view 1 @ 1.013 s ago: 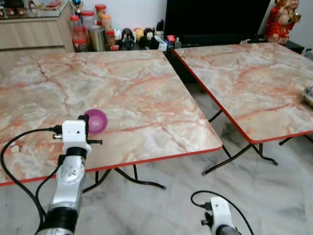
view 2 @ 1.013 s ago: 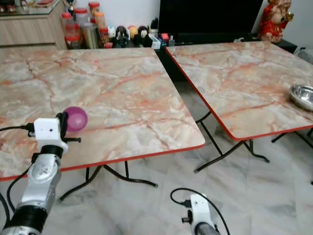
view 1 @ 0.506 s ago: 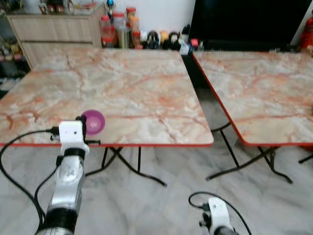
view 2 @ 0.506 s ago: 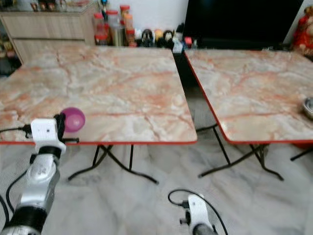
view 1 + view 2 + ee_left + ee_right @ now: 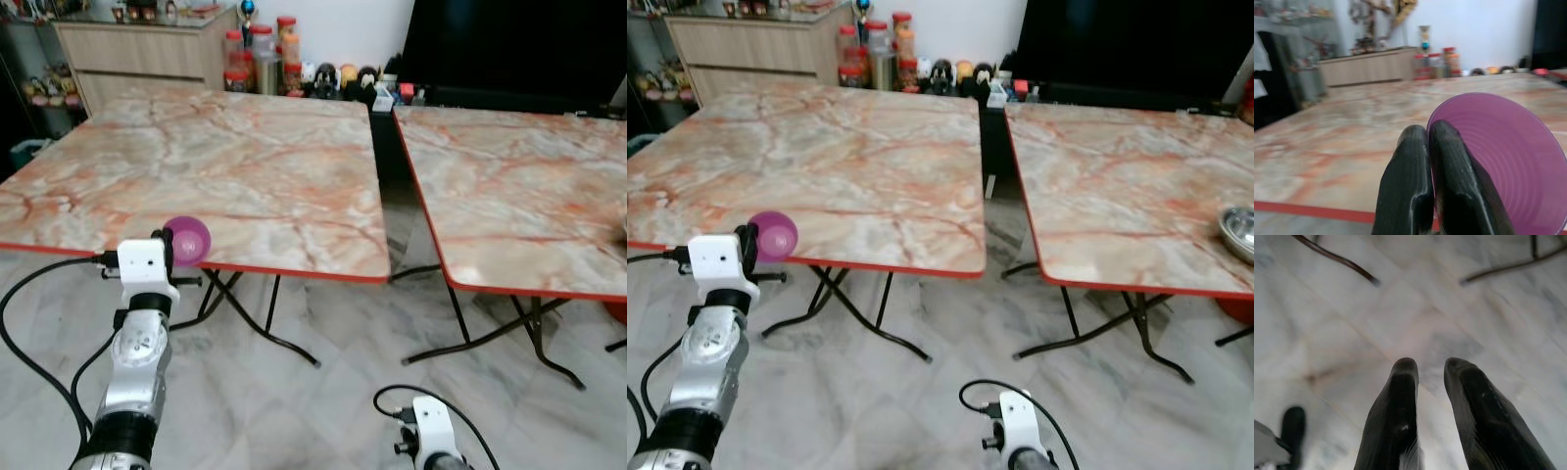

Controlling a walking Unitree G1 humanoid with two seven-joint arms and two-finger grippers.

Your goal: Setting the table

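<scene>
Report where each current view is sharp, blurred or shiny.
Left wrist view: fingers and purple cup sharp enough, sideboard behind soft. Right wrist view: fingers clear, floor smeared. Eye views: fairly crisp, sheen on the right-hand table.

The 2 square folding tables (image 5: 265, 166) have glossy marble-patterned tops with red edging. The small purple cup (image 5: 1498, 161) looks like smooth translucent plastic. The round steel bowl (image 5: 1237, 231) is shiny metal. The pale marble floor (image 5: 323, 411) is polished.
</scene>
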